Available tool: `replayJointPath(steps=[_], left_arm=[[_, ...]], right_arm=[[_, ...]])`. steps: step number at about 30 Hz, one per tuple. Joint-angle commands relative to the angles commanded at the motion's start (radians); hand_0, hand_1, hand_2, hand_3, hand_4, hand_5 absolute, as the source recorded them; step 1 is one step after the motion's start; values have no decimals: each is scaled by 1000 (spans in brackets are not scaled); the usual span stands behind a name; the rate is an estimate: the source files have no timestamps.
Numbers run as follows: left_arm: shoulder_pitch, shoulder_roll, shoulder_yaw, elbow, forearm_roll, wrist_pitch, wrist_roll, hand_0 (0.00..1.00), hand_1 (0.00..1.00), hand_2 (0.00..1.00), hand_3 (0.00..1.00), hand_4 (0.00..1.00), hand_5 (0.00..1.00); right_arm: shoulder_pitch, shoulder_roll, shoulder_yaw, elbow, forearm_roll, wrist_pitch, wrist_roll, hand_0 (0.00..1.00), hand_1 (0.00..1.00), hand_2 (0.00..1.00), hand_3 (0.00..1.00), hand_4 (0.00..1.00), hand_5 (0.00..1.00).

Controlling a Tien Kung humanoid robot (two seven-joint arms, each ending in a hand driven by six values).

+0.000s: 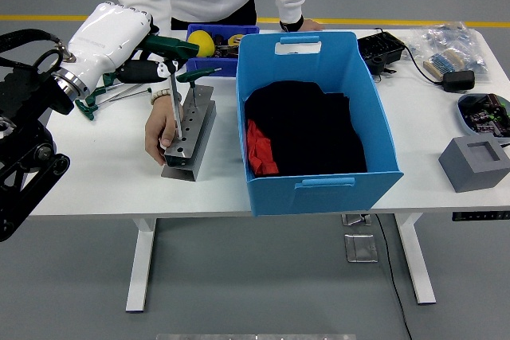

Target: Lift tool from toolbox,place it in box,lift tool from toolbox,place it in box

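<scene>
Tool drawn up out of the toolbox, transfer to the box pending.
In the head view, a green-handled tool is pinched in the left robot hand, its shaft tip just above the grey toolbox, which is steadied by a person's hand near the surface's left edge. The shaft could snag a slot or strike that hand; the blue box wall could be clipped during transfer.
</scene>
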Motion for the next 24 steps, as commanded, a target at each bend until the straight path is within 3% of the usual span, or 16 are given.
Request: replayJointPath(steps=[6, 11, 18, 24], left_arm=[[-52, 19, 0, -65, -32, 9, -3, 145, 5, 34, 85, 668, 556], [-92, -7, 7, -116, -79, 52, -5, 145, 3, 34, 83, 669, 554], [-204, -93, 102, -87, -196, 134, -4, 145, 2, 33, 84, 673, 558], [-263, -195, 199, 3, -277, 215, -14, 142, 2, 32, 86, 674, 559]], right_arm=[[1, -1, 0, 0, 1, 0, 0, 681, 614, 675, 536, 786, 601], [0, -1, 1, 0, -1, 1, -1, 681, 614, 675, 536, 786, 601], [-3, 0, 6, 1, -9, 1, -3, 681, 614, 674, 536, 786, 601], [-3, -2, 14, 4, -27, 3, -7, 681, 614, 675, 536, 787, 601]])
